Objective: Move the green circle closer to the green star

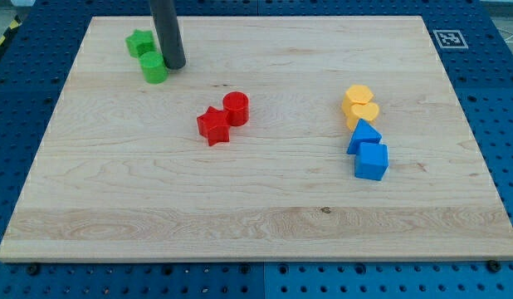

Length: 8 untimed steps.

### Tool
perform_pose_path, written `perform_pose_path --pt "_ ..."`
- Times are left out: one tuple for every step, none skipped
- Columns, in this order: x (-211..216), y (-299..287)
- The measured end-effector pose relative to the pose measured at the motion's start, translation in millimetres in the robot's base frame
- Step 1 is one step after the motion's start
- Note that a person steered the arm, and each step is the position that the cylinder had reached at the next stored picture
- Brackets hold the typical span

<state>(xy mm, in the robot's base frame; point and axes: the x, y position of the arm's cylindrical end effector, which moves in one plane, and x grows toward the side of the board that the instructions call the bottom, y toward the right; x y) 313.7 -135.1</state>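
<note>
The green circle [153, 67] lies near the top left of the wooden board [256, 208]. The green star [140, 42] sits just above and to its left, touching or nearly touching it. My tip [175, 66] stands right beside the green circle on its right side, in contact or almost so. The rod rises up out of the view's top.
A red star [213, 125] and a red circle [236, 108] touch near the board's middle. At the right, a yellow hexagon [357, 97], a yellow heart [363, 113], a blue triangle [363, 136] and a blue cube [372, 161] form a close column.
</note>
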Motion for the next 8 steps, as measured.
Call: perform_pose_path --pt "0.0 5.9" --pt "12.0 38.5" --pt "46.8 33.5" --pt "55.0 14.0" --pt "54.7 1.3" --pt "34.5 1.3" --pt "25.6 -0.7" --pt "24.8 -1.7"
